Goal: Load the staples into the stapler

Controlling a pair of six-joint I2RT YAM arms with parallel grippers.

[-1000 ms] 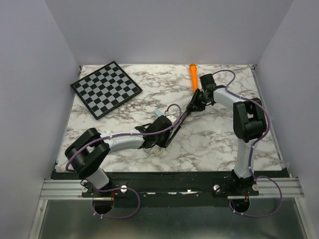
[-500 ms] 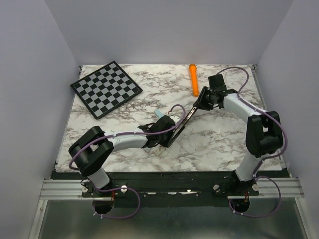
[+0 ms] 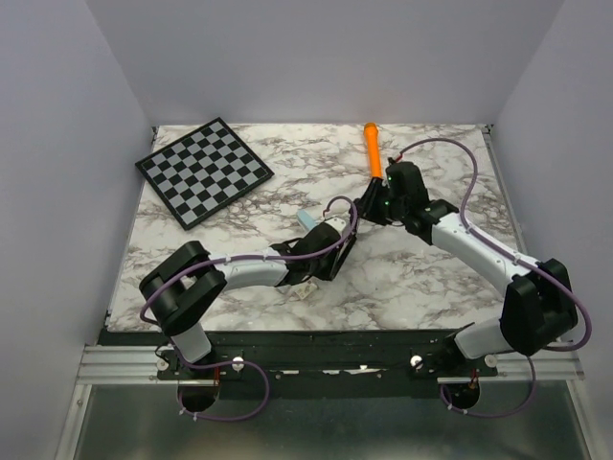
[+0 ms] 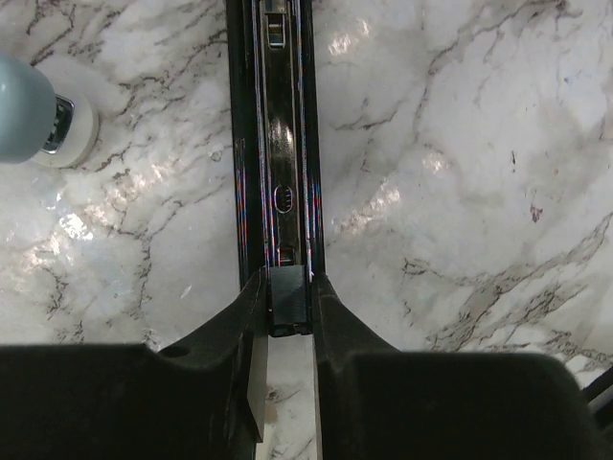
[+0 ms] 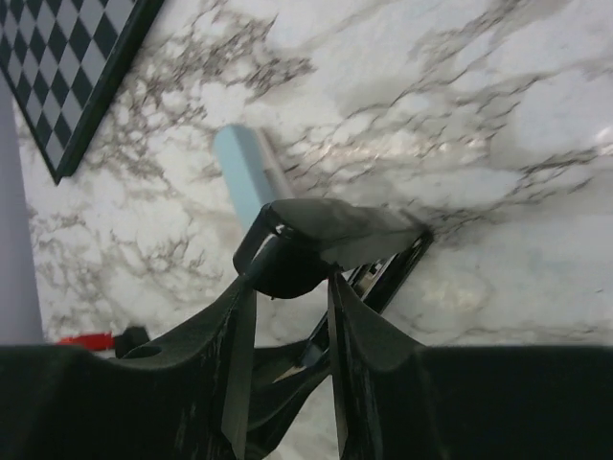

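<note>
The black stapler (image 3: 350, 238) lies opened on the marble table. My left gripper (image 3: 333, 257) is shut on the near end of its base. In the left wrist view the open magazine channel (image 4: 285, 192) runs away from the jaws (image 4: 287, 287), and it looks empty. My right gripper (image 3: 374, 206) is shut on the rounded end of the hinged top arm (image 5: 326, 230) and holds it lifted above the base (image 5: 388, 273). The right jaws (image 5: 285, 287) flank that end. I see no clear silvery staple block, only a small shiny bit (image 4: 59, 126) beside the pale blue box.
A pale blue box (image 3: 308, 220) lies just left of the stapler, also in the right wrist view (image 5: 241, 172) and the left wrist view (image 4: 19, 105). An orange marker (image 3: 372, 151) lies at the back. A chessboard (image 3: 203, 171) sits back left. A tiny white piece (image 3: 300, 290) lies near the left arm.
My right gripper has moved left and nearer with the stapler's top arm, folding it up toward the base. Its elbow swung out right. My left gripper stayed on the base.
</note>
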